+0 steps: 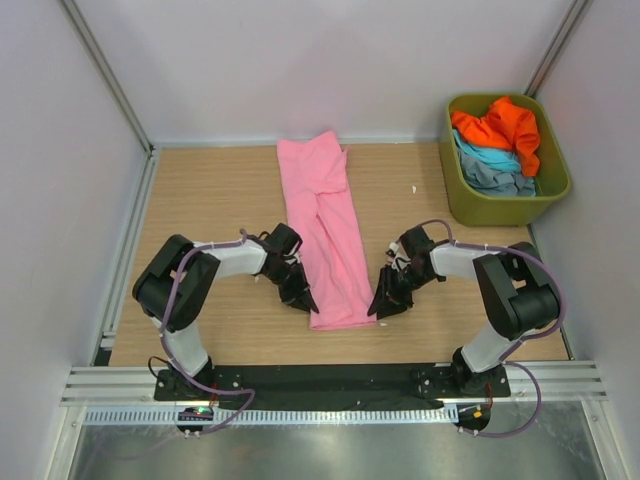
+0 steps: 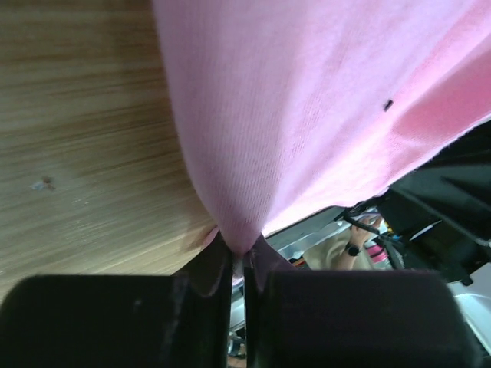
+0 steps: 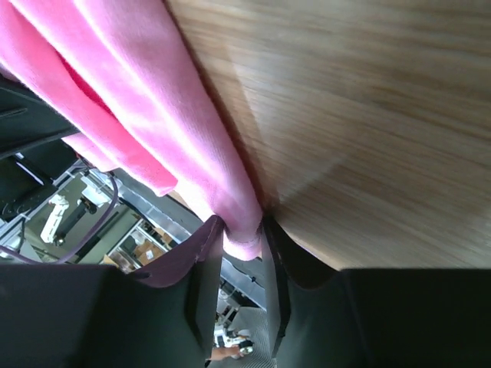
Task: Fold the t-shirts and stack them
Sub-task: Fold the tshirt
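The pink t-shirt [image 1: 325, 225] lies as a long narrow strip down the middle of the wooden table. My left gripper [image 1: 303, 299] is shut on its near left corner; the left wrist view shows the pink fabric [image 2: 307, 100] pinched between the jaws. My right gripper [image 1: 381, 306] is closing on its near right corner, with the pink cloth [image 3: 153, 107] bunched between the jaws in the right wrist view. The near hem lies on the table. Orange [image 1: 500, 127], light blue [image 1: 487, 156] and grey-blue [image 1: 495, 180] t-shirts lie crumpled in the tub.
An olive-green plastic tub [image 1: 480, 210] stands at the back right corner. White walls enclose the table on three sides. A metal rail [image 1: 330, 385] runs along the near edge by the arm bases.
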`<control>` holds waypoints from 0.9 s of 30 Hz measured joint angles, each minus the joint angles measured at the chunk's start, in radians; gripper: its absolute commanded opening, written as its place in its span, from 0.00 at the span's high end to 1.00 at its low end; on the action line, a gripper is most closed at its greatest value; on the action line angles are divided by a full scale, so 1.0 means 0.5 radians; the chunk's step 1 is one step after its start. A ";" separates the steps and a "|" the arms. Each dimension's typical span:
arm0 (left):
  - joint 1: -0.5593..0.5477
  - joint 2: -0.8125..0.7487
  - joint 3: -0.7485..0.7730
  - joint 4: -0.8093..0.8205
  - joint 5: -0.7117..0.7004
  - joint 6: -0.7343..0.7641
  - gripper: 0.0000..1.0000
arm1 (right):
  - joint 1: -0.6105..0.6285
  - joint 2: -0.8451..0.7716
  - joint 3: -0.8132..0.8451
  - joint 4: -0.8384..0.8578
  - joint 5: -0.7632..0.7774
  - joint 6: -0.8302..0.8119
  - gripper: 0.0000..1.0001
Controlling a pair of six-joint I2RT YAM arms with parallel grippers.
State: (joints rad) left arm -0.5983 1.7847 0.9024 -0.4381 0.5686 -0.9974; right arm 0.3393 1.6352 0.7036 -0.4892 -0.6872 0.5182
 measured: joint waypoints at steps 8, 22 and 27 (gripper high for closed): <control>-0.006 -0.026 0.033 -0.041 -0.028 0.069 1.00 | 0.000 -0.016 -0.014 0.056 0.044 -0.008 0.99; 0.235 -0.247 0.688 -0.344 -0.085 0.474 1.00 | -0.028 -0.156 0.670 -0.053 0.143 -0.232 0.98; 0.367 -0.244 0.802 -0.509 -0.125 0.565 1.00 | -0.056 -0.099 0.954 -0.069 0.173 -0.301 0.99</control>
State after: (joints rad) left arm -0.4149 1.6627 1.3033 -0.6926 0.5060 -0.7147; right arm 0.3111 1.5856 1.1805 -0.5236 -0.6006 0.3679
